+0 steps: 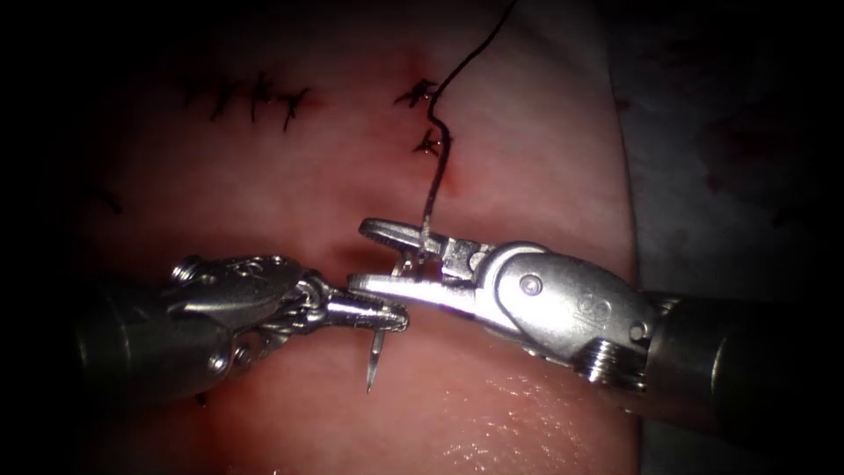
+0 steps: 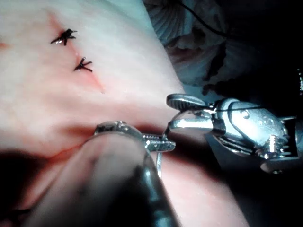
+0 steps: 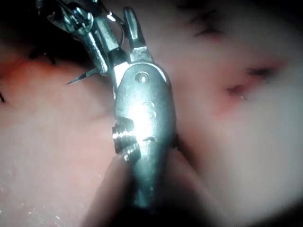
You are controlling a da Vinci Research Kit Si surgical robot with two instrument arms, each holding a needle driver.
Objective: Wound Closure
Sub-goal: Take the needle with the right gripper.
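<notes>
The tissue (image 1: pixel 527 158) spans the field, with the cut (image 1: pixel 352 257) lying beyond the two tools and red fluid (image 1: pixel 453 186) staining it near the far stitches. The right gripper (image 1: pixel 387 259) enters from the right, its jaws apart, one above the other, holding nothing; the thread passes between them. The left gripper (image 1: pixel 396 317) enters from the left, its jaws clamped together on the needle (image 1: pixel 376 356) around its middle. The needle's tip points toward the near side and lies free above the tissue; its rear part is out of the tissue too. Stitches (image 1: pixel 426 114) sit on the far side. The thread (image 1: pixel 437 171) runs from beyond the top edge of the view, over them, down to the right gripper.
</notes>
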